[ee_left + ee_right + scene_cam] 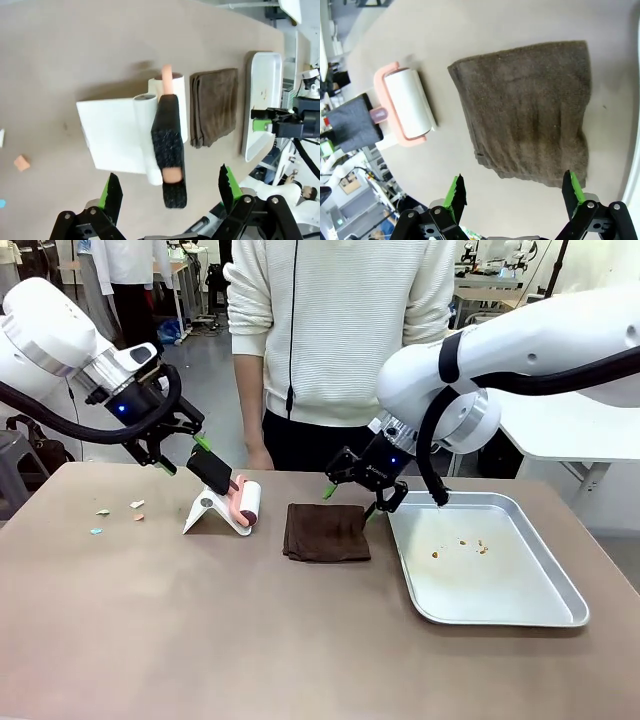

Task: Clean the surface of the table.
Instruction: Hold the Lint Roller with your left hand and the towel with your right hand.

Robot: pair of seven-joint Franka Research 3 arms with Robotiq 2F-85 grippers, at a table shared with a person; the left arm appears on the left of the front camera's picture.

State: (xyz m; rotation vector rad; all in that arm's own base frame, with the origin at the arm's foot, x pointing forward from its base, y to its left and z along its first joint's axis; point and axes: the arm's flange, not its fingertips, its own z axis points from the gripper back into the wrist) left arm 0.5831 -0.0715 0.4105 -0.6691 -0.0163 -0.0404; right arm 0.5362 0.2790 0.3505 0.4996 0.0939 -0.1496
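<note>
Over the left half of the table: the left gripper hangs at the black-wrapped handle of the lint roller, its arm angling down from the left.
Left jaws: spread wide. The handle sits between the green pads with a gap on either side, and nothing is clamped.
Lint roller: a white roll in a pink frame, propped on a white stand, with the handle sloping up toward the gripper.
Right gripper: low over the far right corner of the brown towel, just beside the tray.
Right jaws: apart and empty. I can't tell whether the tips touch the cloth.
Towel: folded flat, lying between the roller and the tray.
Table: a matte taupe top running the full width of the front view, with everything resting on it. Small scraps in white, orange and blue lie left of the stand.
Tray: silver, on the table's right side, with a few brown crumbs inside.
Person: standing at the far edge in a white knit top, one hand hanging by the table's rim.
</note>
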